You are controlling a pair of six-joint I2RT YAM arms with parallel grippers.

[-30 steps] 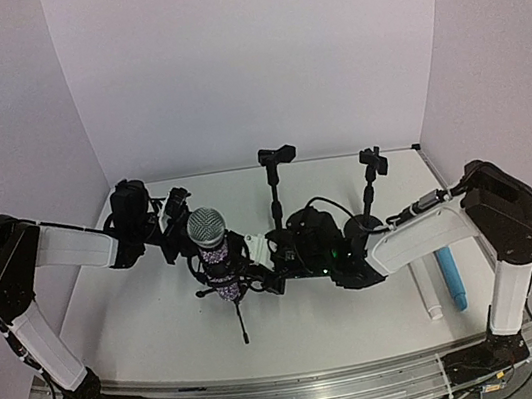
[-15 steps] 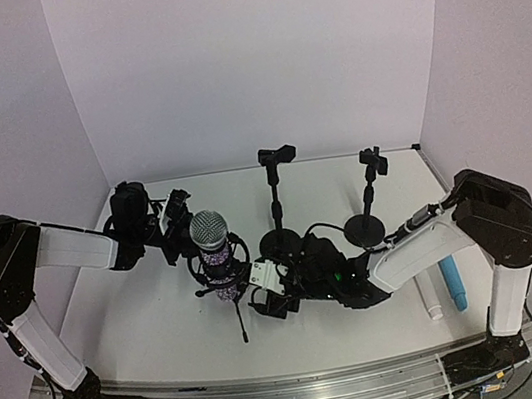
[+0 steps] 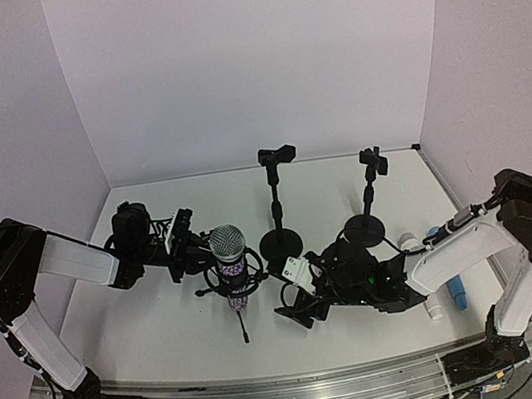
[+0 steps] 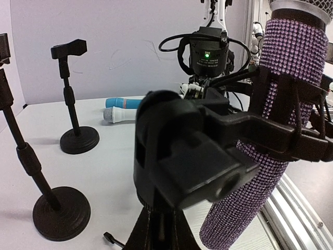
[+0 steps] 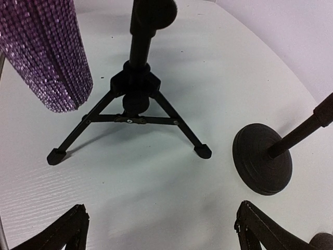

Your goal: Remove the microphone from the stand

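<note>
My right gripper [image 5: 161, 211] sits low over the table [image 5: 156, 172] with its fingers spread wide, holding nothing, and faces the tripod stand [image 5: 137, 86] from the near right. My left gripper [image 3: 195, 249] is just beside the stand's clip on its left side. It is nearly closed, though its own camera sees mostly the clip housing. The microphone [image 3: 227, 246] sits in that clip, left of the table's middle. Its long axis runs close to upright with a slight lean. The silver mesh head points up and the purple sparkly tail points down, hanging above the table beside the tripod legs.
</note>
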